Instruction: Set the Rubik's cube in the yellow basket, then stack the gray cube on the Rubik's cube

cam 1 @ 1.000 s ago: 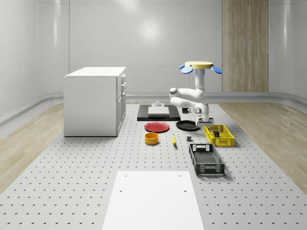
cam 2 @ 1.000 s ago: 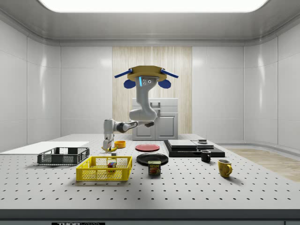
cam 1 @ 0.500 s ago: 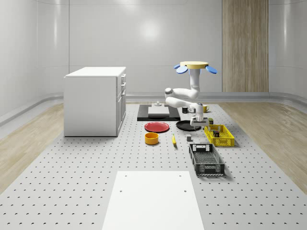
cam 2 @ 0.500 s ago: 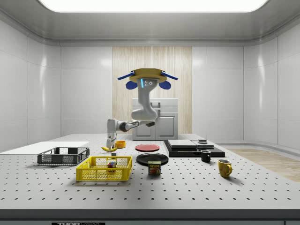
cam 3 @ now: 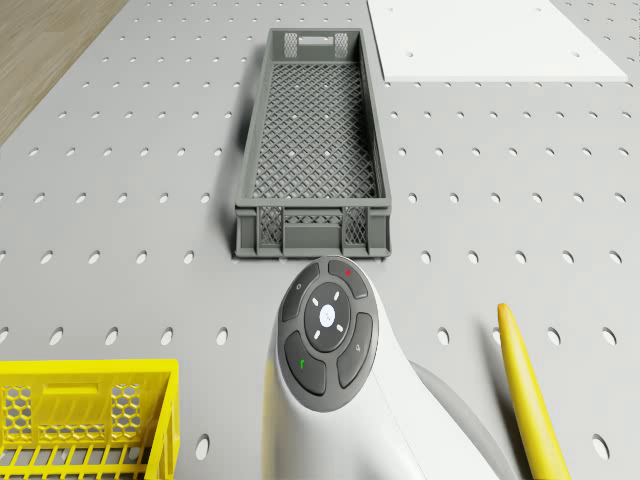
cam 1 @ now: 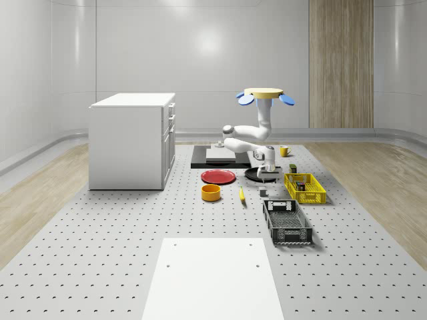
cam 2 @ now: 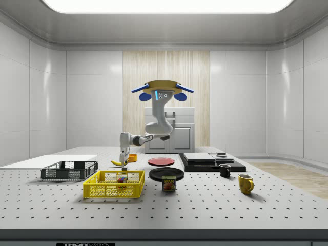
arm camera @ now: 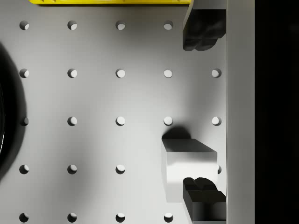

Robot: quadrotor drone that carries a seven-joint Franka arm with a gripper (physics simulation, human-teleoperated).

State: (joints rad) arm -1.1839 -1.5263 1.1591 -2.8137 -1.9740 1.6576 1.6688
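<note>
**Gripper spread above the gray cube, Rubik's cube already in the basket**

Pale walls and a perforated table (cam 1: 100, 267) form the setting, with the drone (cam 1: 262, 94) seen hovering over the black plate (cam 1: 252, 175) end of the table, its arm folded down toward the surface. The gripper (arm camera: 203, 109) is held wide apart above the table, nothing being pinched. In the wrist view the gray cube (arm camera: 187, 163) is found under one fingertip (arm camera: 203, 196) rather than centred between the two, while the other fingertip (arm camera: 201, 37) is well away from it.

The Rubik's cube (cam 2: 122, 180) is seen lying inside the yellow basket (cam 2: 114, 185), so the first half of the task is judged done; the gray cube remains on the table between the basket and the banana (cam 3: 530, 395).

If the gripper is lowered as aligned, the cube could be struck from above by the near fingertip or pushed aside instead of being enclosed. A later off-centre pinch could let it twist free over the basket, or land tilted on the Rubik's cube and slide off
</note>
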